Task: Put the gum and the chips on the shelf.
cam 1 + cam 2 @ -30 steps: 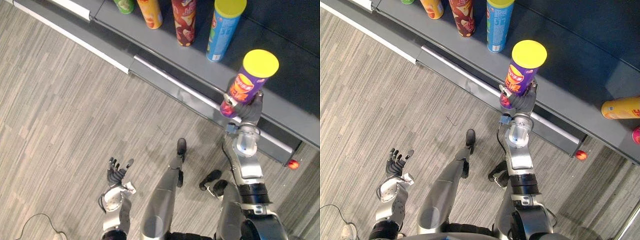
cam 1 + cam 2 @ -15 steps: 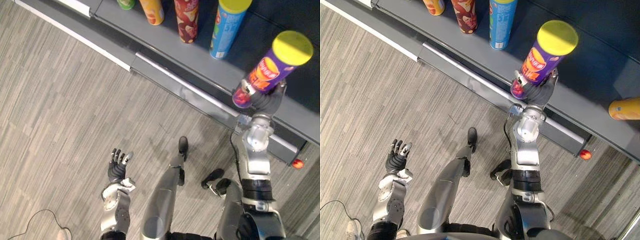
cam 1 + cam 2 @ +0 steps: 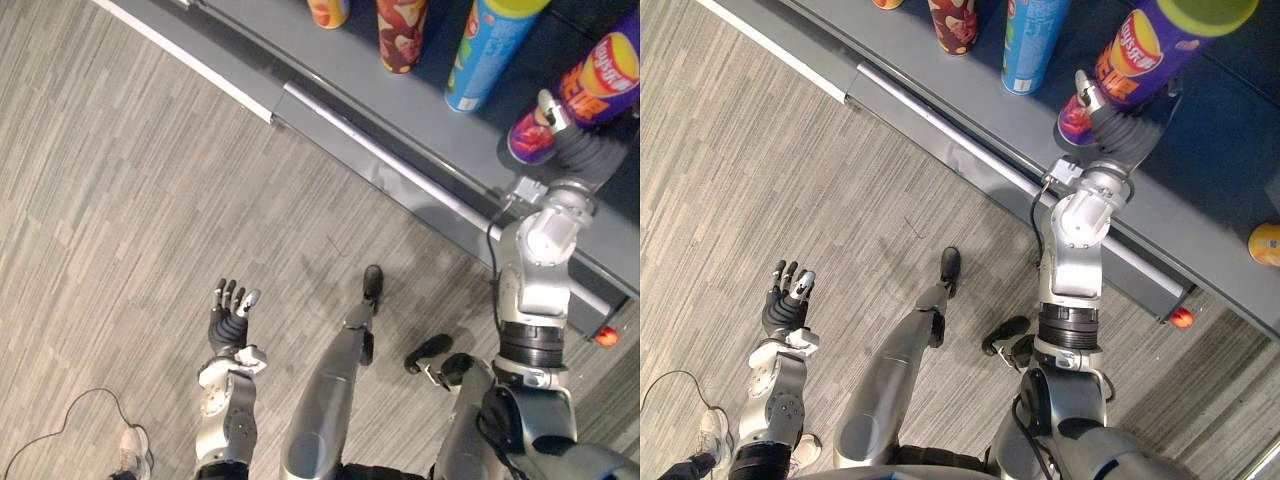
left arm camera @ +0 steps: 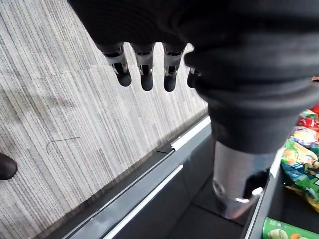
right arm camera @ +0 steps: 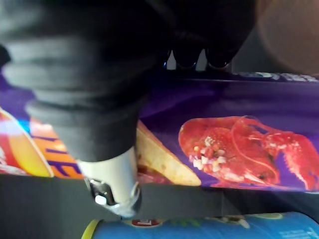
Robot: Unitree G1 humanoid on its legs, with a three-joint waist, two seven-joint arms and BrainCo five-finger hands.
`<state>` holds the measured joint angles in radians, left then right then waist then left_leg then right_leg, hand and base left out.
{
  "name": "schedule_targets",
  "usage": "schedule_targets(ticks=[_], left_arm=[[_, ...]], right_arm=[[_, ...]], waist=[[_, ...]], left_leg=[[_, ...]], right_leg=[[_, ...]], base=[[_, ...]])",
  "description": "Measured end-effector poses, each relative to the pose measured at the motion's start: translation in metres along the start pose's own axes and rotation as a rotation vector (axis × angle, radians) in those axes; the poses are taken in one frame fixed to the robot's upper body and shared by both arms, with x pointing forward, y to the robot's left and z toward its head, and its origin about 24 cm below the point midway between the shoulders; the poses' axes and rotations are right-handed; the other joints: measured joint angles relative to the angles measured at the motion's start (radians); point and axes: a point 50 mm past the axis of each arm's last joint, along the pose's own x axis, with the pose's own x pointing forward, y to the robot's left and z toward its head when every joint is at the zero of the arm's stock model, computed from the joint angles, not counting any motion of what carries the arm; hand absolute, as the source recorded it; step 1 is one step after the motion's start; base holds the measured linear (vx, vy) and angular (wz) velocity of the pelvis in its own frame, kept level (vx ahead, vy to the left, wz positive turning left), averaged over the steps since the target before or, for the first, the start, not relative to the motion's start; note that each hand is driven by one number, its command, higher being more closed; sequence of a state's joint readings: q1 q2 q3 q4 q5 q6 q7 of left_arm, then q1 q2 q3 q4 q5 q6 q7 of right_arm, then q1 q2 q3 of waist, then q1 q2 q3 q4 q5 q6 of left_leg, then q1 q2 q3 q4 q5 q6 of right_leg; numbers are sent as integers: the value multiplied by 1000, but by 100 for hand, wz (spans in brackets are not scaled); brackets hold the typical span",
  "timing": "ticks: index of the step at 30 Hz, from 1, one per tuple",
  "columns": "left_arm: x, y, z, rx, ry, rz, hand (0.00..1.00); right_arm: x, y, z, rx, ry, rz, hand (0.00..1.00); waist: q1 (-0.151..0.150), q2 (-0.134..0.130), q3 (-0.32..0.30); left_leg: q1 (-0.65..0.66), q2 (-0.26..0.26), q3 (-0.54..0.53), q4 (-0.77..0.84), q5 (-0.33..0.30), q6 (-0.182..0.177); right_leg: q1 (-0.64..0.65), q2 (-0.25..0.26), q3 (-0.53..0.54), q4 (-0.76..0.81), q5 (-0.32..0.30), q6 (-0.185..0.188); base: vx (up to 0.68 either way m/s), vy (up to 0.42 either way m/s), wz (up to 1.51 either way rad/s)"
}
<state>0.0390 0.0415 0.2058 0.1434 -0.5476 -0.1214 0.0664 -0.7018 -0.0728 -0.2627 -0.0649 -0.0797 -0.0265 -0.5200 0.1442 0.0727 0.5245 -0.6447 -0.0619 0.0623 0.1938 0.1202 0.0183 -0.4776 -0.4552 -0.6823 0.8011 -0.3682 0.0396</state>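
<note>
Shoe: a person's shoe (image 3: 131,456) sits at the near left edge of the grey plank floor (image 3: 120,200)
Left hand: I see my left hand (image 3: 228,318) raised low over that floor, well apart from the shelf; its fingers (image 4: 145,69) are straight and a little spread, with nothing in them; past them the wrist view shows bright snack bags (image 4: 301,159) in a lower bay
Shelf: the grey shelf (image 3: 330,60) runs slantwise across the far side, with a silver front rail (image 3: 390,160) along its edge
Standing cans: from the left there is an orange can (image 3: 328,10), then a red can (image 3: 400,35), then a blue can (image 3: 490,55), all upright on the board and close together
Chips: the purple chips can (image 3: 1140,60) with the yellow lid is just right of the blue can, over the shelf board and leaning away from me; I cannot tell whether its base touches the board
Right hand: my right hand (image 3: 1125,130) is clenched round the lower part of the purple chips can, the arm stretched out over the rail; its wrist view shows the purple wall with a lobster picture right against the palm
Far right: a small red object (image 3: 606,337) lies on the floor below the rail; another orange can (image 3: 1266,243) shows at the edge of the shelf
</note>
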Motion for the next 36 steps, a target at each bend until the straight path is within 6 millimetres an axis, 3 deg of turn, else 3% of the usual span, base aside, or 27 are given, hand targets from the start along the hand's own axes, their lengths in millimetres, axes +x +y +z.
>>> schedule_targets(ticks=[12, 36], left_arm=[[0, -7, 10, -9, -41, -33, 0], [-1, -17, 11, -46, -47, -63, 0]], right_arm=[[15, -12, 10, -9, -43, -91, 100], [7, -36, -7, -72, 20, -199, 100]], waist=[[1, 0, -1], [4, 13, -31]], left_leg=[[-41, 3, 4, 22, -17, -12], [-110, 20, 44, 151, -85, 6]], right_leg=[[-43, -12, 2, 32, -2, -3], [-79, -33, 8, 77, -7, -12]], base=[[-22, -50, 0], [-7, -46, -3]])
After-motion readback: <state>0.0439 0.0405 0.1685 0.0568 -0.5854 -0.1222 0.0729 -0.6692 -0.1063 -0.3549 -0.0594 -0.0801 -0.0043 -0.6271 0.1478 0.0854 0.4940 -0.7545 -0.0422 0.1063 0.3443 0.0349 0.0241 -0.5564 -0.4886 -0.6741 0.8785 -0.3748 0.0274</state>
